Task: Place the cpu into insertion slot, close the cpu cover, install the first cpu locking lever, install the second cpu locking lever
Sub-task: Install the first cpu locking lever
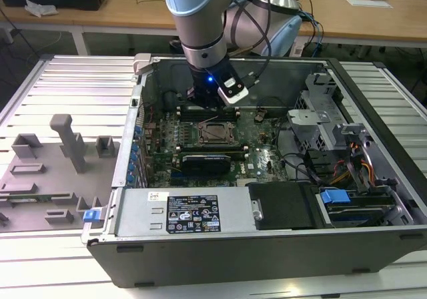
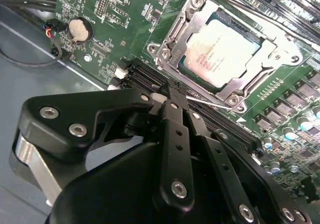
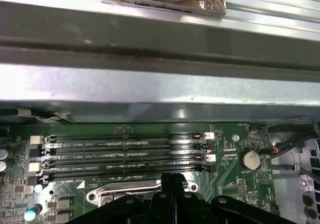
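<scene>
- Fingers are clenched tip to tip with nothing visible between them. Your gripper hovers low over the board at the socket's edge.
- In the second wrist view the cpu lies flat in the socket, and the cpu cover is folded down around it like a frame.
- A thin wire lever runs along the socket edge just beside the tips. You cannot tell from here whether it is hooked under its catch.
- Risk: if the closed tips ride off that wire, it may spring up and the cover may lift. A skewed push would be the likely cause.
- Risk: press too deep and the tips may strike the board or the memory slots, which lie right against the socket.
- In the exterior view the gripper stands at about 12 o'clock from the socket, on the memory-slot side.
- A long black card lies at 6 o'clock from the socket, near it.
- Loose cables and a metal drive cage crowd the 3 o'clock side.
- The case wall rises close behind the slots, limiting room at 12 o'clock.
- A coin cell sits near black cables, apart from the socket.
</scene>
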Motion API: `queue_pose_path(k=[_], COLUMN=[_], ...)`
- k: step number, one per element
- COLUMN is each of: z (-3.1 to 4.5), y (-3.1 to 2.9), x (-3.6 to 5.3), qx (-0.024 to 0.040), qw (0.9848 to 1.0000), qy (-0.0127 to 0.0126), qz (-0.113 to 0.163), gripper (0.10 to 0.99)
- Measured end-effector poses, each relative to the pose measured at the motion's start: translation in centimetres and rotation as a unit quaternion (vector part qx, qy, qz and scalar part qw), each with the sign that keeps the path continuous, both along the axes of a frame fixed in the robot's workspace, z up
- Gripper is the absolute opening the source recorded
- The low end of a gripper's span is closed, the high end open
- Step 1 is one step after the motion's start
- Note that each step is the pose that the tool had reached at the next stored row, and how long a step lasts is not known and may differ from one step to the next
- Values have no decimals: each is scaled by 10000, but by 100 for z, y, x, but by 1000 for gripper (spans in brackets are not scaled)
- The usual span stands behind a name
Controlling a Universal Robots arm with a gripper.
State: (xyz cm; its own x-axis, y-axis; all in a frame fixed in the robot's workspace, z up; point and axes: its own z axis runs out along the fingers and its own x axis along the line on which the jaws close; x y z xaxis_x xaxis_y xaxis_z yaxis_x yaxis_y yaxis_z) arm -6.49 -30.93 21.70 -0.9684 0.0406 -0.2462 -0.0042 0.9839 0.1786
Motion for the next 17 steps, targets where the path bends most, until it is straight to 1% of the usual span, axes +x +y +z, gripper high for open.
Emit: queue_pose_path(k=[6,14,17], z=[-32,-71,-72], y=[50,81,82], x=[0,0,0], qx=[0,0,0], qw=[9999,9991,9990], qy=[0,0,0], qz=[-148,-427,-441], gripper=[106,106,106])
